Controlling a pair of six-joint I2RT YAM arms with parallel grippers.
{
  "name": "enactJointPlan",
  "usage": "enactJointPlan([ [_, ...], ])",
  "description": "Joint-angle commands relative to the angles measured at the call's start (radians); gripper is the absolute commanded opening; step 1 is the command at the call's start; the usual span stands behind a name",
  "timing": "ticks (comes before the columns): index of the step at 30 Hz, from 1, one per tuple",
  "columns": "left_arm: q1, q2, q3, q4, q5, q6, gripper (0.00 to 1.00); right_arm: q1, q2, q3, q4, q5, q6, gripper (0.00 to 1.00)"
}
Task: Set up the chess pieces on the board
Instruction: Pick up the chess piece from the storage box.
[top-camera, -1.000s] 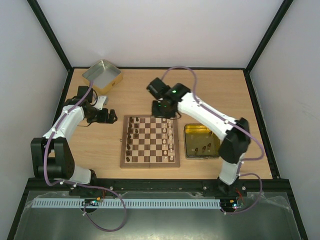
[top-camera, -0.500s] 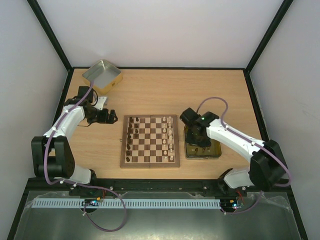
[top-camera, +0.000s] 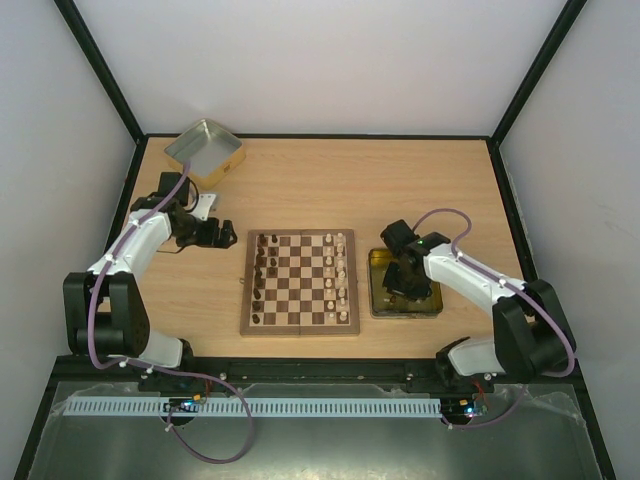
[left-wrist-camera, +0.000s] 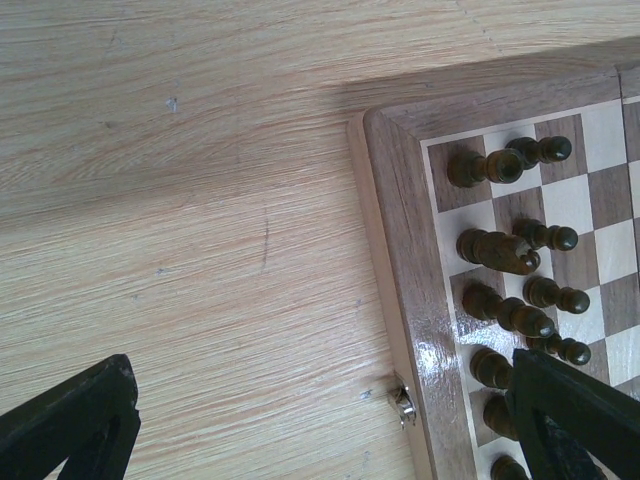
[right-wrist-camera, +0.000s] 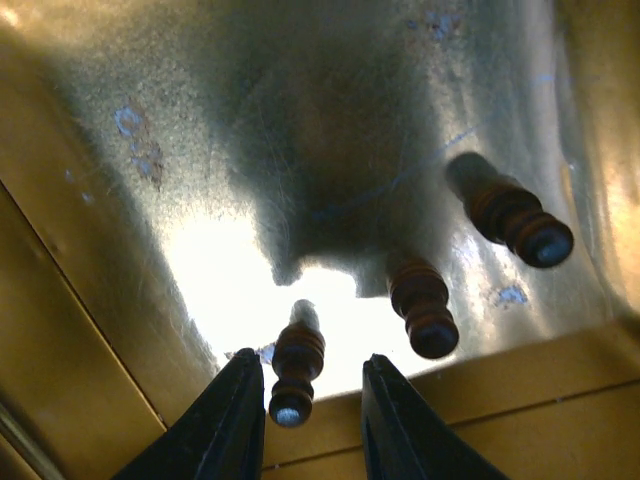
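Three dark chess pieces (right-wrist-camera: 422, 308) stand on the shiny floor of the gold tin (top-camera: 434, 304), which sits on the bench (top-camera: 400, 180) just to the right of the board (top-camera: 300, 330). The right tool (right-wrist-camera: 312, 370) reaches down into that tin. Its two black fingers (right-wrist-camera: 225, 425) straddle one of the three, a small turned piece close to a wall of the tin. The jaws stand narrowly apart, with a sliver of gap beside the piece, so nothing is clamped. The other two pieces in the tin stand off to one side, clear of the fingers.

On the board, dark pieces (top-camera: 260, 275) line the left side and cream pieces (top-camera: 343, 280) line the right, with the middle squares bare. The left wrist view shows the dark ones upright in two rows at one corner of the board. A small metal clasp (left-wrist-camera: 403, 402) sits on the board's brown rim.

The left tool (left-wrist-camera: 320, 360) lies low over the bench just off the board's far left corner. Its fingers are spread wide and hold nothing. A silver tin (top-camera: 205, 152) rests at the far left corner of the bench, well apart from the board.
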Motion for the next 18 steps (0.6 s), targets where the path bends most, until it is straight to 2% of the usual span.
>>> enactJointPlan([
  [1,-0.005,-0.012,-0.014,-0.01,-0.007,-0.001,1.0,-0.02,0.033,0.01,0.039,-0.007,-0.038,0.26],
  [14,-0.005,-0.015,-0.014,-0.008,-0.009,-0.001,1.0,-0.021,0.038,-0.022,0.051,-0.054,-0.052,0.25],
  [18,-0.005,-0.014,-0.013,-0.008,-0.009,-0.002,1.0,-0.021,0.043,-0.024,0.051,-0.053,-0.061,0.22],
])
